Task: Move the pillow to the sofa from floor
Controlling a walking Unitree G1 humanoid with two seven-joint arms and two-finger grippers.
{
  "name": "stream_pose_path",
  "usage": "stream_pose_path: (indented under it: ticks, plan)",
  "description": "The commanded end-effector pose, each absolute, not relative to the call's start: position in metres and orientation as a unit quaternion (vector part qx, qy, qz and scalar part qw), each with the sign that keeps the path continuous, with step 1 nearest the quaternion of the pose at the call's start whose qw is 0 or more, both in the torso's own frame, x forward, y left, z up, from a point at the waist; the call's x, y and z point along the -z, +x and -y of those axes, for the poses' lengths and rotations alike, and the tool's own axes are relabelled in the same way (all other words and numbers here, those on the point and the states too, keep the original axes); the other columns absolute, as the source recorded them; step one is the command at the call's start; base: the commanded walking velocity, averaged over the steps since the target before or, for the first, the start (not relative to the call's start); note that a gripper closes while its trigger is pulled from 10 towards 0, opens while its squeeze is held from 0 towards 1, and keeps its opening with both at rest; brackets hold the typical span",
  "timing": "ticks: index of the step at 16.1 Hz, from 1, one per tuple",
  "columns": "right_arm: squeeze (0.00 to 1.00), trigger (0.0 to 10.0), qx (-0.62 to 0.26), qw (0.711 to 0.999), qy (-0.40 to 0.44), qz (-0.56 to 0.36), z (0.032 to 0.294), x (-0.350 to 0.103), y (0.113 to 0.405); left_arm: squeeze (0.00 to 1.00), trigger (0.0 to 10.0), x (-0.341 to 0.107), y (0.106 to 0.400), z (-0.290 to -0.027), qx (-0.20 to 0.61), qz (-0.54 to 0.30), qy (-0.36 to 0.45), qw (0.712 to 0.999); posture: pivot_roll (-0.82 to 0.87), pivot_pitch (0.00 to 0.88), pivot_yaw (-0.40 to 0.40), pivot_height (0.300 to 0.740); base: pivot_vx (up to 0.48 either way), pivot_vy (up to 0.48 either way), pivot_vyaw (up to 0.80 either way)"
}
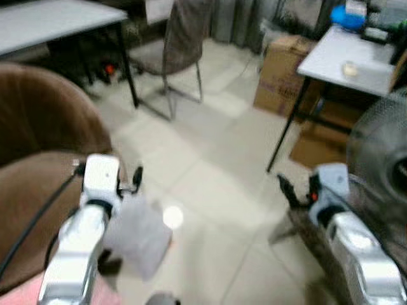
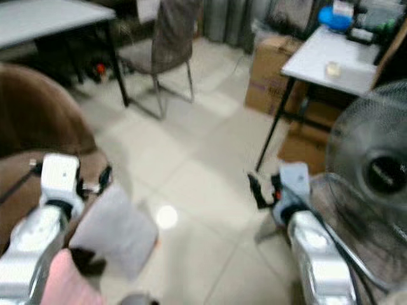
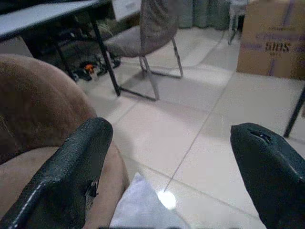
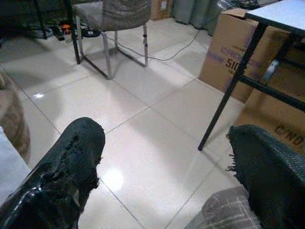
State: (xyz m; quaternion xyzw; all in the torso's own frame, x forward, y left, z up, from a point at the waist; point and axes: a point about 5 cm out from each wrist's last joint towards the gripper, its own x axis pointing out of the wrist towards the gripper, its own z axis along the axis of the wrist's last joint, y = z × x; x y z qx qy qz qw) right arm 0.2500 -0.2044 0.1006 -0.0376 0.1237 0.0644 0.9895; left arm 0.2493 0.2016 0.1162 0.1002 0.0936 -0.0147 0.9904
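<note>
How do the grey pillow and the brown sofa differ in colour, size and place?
The pillow is pale grey; the sofa is brown. The pillow is small and flat-looking; the sofa is large and rounded. The pillow is by the floor, against the sofa's edge. Both look soft.

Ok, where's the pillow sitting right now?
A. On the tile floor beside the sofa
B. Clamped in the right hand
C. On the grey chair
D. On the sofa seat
A: the pale pillow lies on the tile floor against the brown sofa, just below the open left hand; the right hand is apart from it and holds nothing.
</note>
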Motion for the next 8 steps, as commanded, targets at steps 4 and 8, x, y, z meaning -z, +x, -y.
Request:
stream_pose_path:
  ticks: [4,8]
  plan:
    - [0.00,10.0,-0.004,0.993,0.017,-0.121,0.194,-0.107,0.230,0.00,10.0,-0.122,0.257,-0.204,0.032,-0.085,0.096,0.991,0.04,0.000,-0.011,0.740,0.000,0.000,0.00]
    - [0.00,10.0,0.049,0.993,0.011,-0.110,0.190,-0.113,0.223,0.00,10.0,-0.123,0.263,-0.207,0.034,-0.080,0.087,0.992,-0.13,0.000,0.007,0.740,0.000,0.000,0.00]
